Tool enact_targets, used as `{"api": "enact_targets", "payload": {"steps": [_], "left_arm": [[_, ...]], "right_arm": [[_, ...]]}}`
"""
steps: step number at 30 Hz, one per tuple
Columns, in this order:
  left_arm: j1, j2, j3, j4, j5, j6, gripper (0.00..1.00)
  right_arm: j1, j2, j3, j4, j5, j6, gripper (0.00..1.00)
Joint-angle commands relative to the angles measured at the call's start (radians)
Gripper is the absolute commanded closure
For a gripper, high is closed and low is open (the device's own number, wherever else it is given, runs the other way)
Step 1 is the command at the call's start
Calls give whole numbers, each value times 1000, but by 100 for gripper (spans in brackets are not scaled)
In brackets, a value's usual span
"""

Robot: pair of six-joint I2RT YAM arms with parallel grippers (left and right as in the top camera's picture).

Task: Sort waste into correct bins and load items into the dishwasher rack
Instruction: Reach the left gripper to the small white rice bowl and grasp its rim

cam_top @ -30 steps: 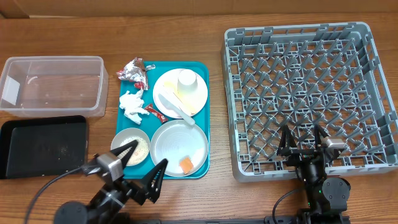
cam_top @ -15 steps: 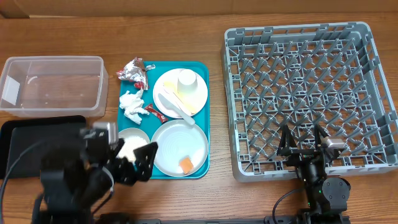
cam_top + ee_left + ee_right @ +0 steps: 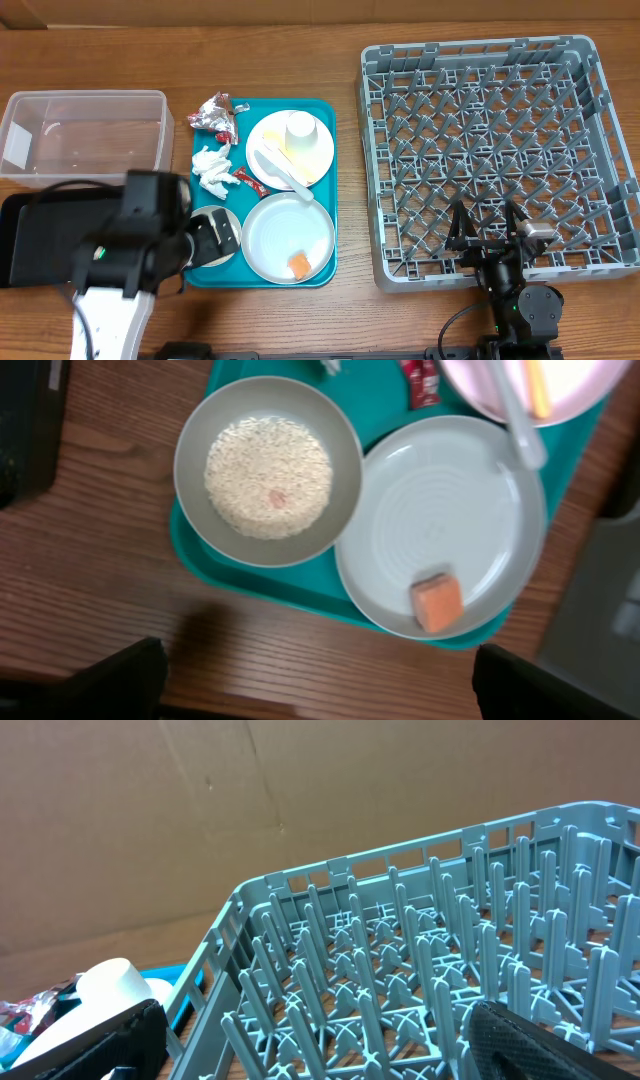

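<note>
- The rice bowl sits at the near-left corner of the teal tray, mid-bench. Loose rice covers its floor, so I judge it needs emptying before racking.
- Rim to rim beside it, a white plate carries the orange cube.
- My left jaws hang directly above the bowl, spread wide and empty, lined up for a grab by my reading.
- The black tray and clear tub wait along the bench's left edge, near the left arm.
- The dishwasher rack fills the bench's right end with no dishes in it. My right jaws hover at its near edge, released, holding nothing.
</note>
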Motion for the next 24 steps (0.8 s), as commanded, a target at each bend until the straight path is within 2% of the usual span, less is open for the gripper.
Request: {"api": "enact_targets", "payload": {"steps": [1, 6, 17, 24], "left_arm": [[-51, 89, 24, 39, -100, -118, 0], [-61, 204, 24, 148, 55, -118, 0], [-59, 533, 23, 178, 35, -117, 0], [-59, 654, 23, 231, 34, -117, 0]], "right_arm": [[-7, -10, -10, 3, 1, -4, 0], [-7, -10, -10, 3, 1, -4, 0], [-7, -10, -10, 3, 1, -4, 0], [-7, -10, -10, 3, 1, -4, 0]]}}
